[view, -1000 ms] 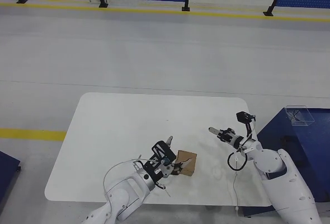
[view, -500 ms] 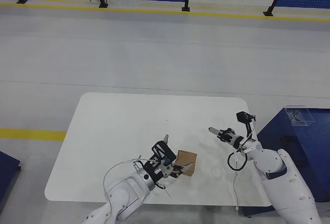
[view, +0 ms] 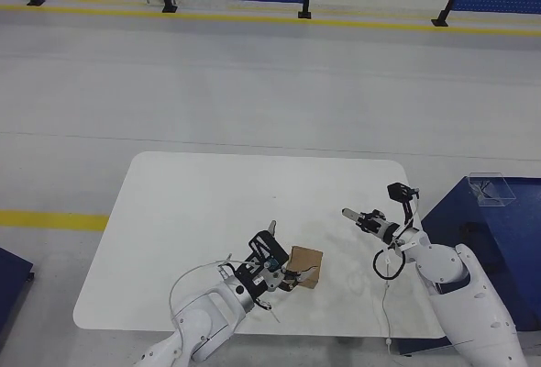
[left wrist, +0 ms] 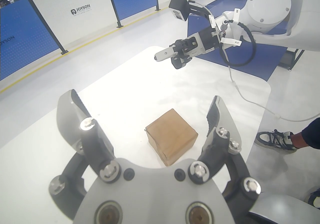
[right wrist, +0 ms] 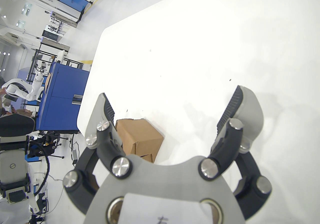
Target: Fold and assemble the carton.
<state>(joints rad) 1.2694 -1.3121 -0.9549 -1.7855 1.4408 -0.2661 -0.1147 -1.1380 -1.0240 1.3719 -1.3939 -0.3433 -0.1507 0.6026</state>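
Note:
A small brown carton (view: 305, 266), folded into a closed cube, sits on the white table (view: 206, 211) near its front edge. My left gripper (view: 283, 255) is open right beside the carton on its left. In the left wrist view the carton (left wrist: 171, 137) lies on the table just beyond the open left gripper (left wrist: 145, 102), touching neither finger. My right gripper (view: 351, 216) hovers above the table to the carton's right and farther back. It is open with nothing between its fingers (right wrist: 171, 96). The carton (right wrist: 138, 134) shows behind one finger.
A blue cabinet (view: 518, 229) stands off the table's right side with a clear plastic box (view: 491, 188) on top. A white cable (view: 385, 303) hangs from the right arm over the table's edge. A person's shoe (left wrist: 275, 139) stands on the floor by the table.
The left gripper opened wider in the first half second. Since then nothing has moved. The right arm stayed still.

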